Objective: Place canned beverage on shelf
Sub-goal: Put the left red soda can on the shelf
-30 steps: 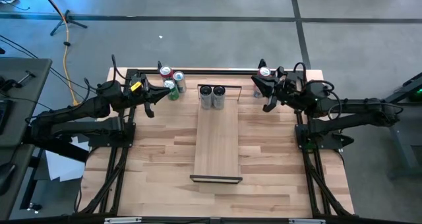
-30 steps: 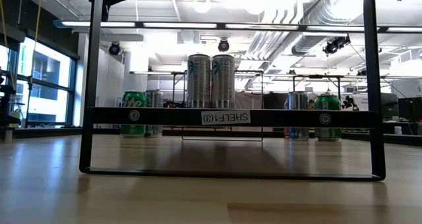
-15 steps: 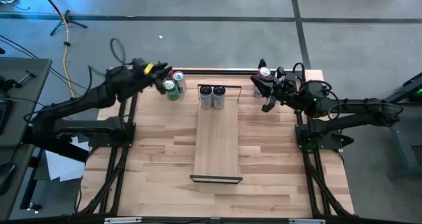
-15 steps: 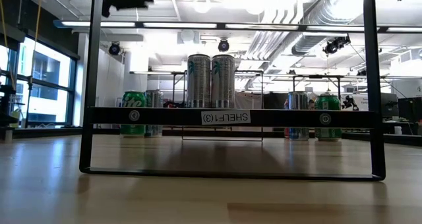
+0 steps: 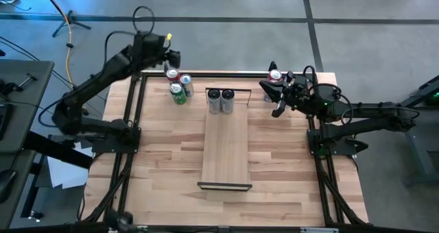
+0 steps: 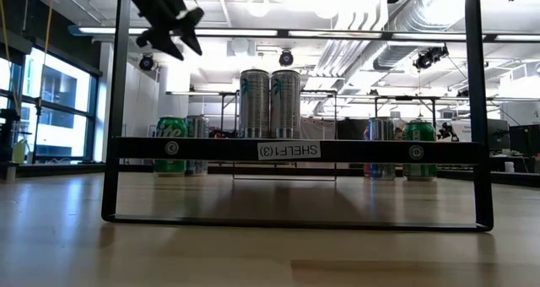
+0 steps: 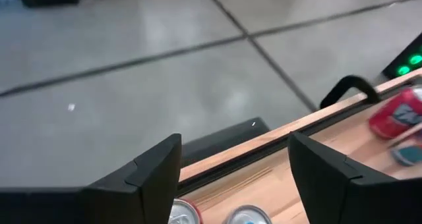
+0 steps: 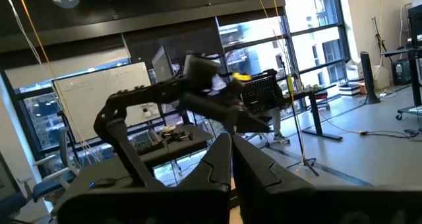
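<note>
left claw (image 5: 171, 57): raised high at the counter's far left corner, fingers parted, empty
right claw (image 5: 272, 100): far right, fingers pressed together

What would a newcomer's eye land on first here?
Probably the two tall silver cans standing side by side at the far end of the shelf. Next, the left gripper, raised above the cluster of three cans at the table's far left edge, fingers apart.

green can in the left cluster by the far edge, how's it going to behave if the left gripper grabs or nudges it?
The green can stands upright, so probably stable; once knocked over, its round body would likely roll. It stands tight against two other cans, so a nudge may shift those. Smooth metal wall: possibly slippery, likely dents if squeezed. The left gripper hangs open above.
</note>
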Robot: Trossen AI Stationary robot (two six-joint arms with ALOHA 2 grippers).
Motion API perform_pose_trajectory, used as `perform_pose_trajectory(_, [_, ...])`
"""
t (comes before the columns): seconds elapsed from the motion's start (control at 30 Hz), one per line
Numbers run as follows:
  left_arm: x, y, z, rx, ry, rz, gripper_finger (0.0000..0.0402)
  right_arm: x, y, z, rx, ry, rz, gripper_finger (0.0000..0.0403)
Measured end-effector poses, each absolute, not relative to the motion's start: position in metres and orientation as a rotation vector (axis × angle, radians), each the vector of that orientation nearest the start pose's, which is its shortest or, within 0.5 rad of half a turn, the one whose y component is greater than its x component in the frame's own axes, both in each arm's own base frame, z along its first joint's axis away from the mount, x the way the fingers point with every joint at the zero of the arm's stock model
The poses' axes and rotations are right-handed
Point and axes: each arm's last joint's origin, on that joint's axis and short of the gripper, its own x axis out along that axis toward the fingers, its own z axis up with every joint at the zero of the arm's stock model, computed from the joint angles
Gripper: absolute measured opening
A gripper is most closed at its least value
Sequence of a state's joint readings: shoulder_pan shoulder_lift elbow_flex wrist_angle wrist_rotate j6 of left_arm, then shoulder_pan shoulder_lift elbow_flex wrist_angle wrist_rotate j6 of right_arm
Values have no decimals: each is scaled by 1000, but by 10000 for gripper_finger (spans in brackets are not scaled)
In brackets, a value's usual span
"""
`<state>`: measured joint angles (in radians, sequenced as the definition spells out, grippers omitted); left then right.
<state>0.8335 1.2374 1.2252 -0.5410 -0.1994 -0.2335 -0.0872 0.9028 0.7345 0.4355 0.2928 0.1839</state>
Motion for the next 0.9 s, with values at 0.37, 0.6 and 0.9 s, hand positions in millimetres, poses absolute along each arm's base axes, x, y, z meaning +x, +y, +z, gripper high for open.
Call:
perform_pose_trajectory(0.37, [175,259,361,-634,711,1179,239,199,-26,353,260,-304,-345,0])
perform_pose_trajectory(0.6, [178,277,333,-824,788,1135,239,200,-25,349,340,-271,-336,0])
perform_pose_trajectory(0.9, [191,291,292,-870,998,1066,239,201,-25,344,432,-241,-320,0])
